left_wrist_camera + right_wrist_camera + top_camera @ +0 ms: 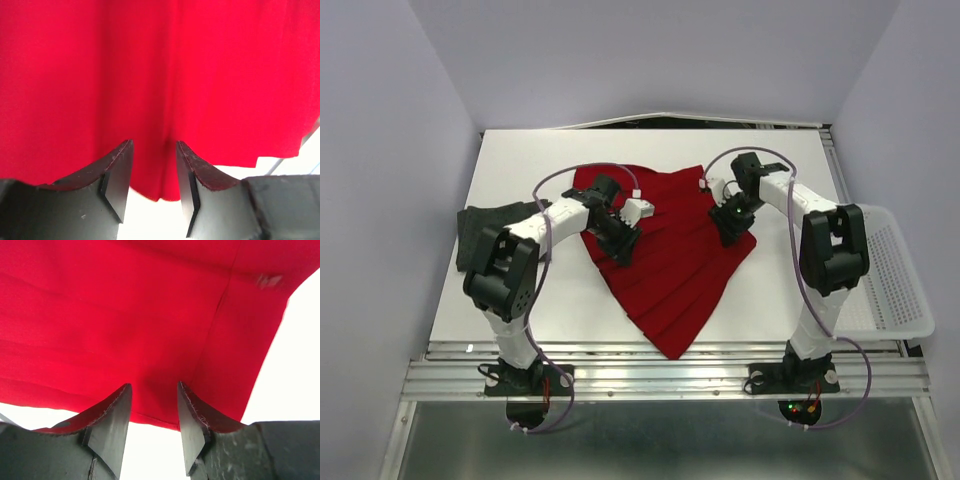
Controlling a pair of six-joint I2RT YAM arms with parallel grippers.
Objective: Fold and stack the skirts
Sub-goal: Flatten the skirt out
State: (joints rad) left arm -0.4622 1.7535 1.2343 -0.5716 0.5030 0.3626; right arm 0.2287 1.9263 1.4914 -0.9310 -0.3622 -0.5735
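The red pleated skirt [675, 275] lies spread flat in the middle of the table, its narrow end toward the near edge. My left gripper [623, 250] is low over the skirt's left edge. In the left wrist view it [154, 145] is open, and the red cloth [150, 75] with its hem runs between the fingertips. My right gripper [732, 232] is low over the skirt's right edge. In the right wrist view it [154, 386] is open too, with the cloth [125, 315] and its hem between the tips. The dark charcoal skirt [480, 232] lies folded at the table's left edge, partly behind my left arm.
A white plastic mesh basket [895, 290] stands at the table's right edge beside my right arm. The white table [520, 160] ends at a metal rail at the near side. Grey walls close in the left, back and right.
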